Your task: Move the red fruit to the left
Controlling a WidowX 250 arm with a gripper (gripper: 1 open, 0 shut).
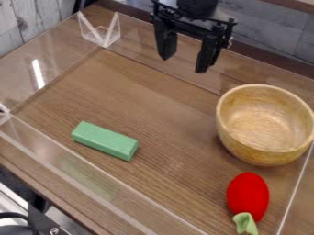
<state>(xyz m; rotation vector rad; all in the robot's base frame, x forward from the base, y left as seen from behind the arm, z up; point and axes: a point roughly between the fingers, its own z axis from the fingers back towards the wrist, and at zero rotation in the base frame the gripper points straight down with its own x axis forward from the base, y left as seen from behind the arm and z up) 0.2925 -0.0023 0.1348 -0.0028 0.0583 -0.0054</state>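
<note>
Red fruit (247, 196) below wooden bowl (263, 126), green block (105, 140) across, fingers (167, 50) spread apart

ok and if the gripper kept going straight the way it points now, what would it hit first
Most likely the bare wooden tabletop: the gripper seems to point down at it, with nothing visible between. Depth is hard to judge from this one view.

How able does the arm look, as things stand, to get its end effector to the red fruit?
Probably yes: nothing covers the red fruit. The bowl stands between it and the raised end effector, but a route around looks open.
</note>
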